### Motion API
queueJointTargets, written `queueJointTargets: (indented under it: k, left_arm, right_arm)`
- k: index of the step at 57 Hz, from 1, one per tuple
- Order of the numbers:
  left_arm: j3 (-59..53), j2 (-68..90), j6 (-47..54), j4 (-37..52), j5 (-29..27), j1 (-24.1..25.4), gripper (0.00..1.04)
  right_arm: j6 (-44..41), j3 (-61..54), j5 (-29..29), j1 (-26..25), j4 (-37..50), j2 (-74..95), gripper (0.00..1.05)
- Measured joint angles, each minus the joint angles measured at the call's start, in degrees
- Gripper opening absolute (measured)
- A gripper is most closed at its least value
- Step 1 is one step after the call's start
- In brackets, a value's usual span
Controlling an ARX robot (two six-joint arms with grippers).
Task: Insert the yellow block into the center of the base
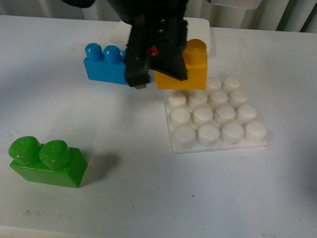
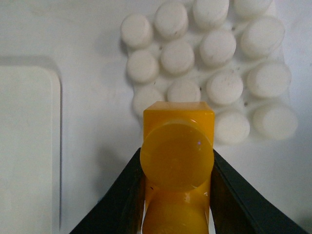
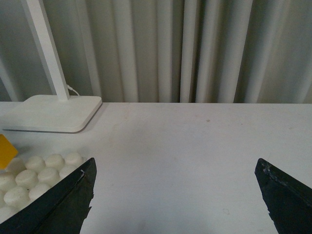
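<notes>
left hand clamps yellow block over base far edge | right hand wide, empty | risk: studs misaligned, block seats off-centre or base skids

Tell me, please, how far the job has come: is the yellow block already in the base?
Done: the left gripper grips the yellow block. In hand: it holds the block at the far left corner of the base, not over the centre studs. Left: move it to the centre, press it on, let go.
</notes>
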Motion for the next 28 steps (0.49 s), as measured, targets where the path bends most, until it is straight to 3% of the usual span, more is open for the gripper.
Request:
queueJointTargets:
  k: [28]
  left_arm:
    - [10.0, 9.6, -2.3, -2.5, -1.9, -4.5, 0.32]
  right_arm:
    - [0.0, 0.0, 0.0, 0.0, 0.0, 0.0, 0.96]
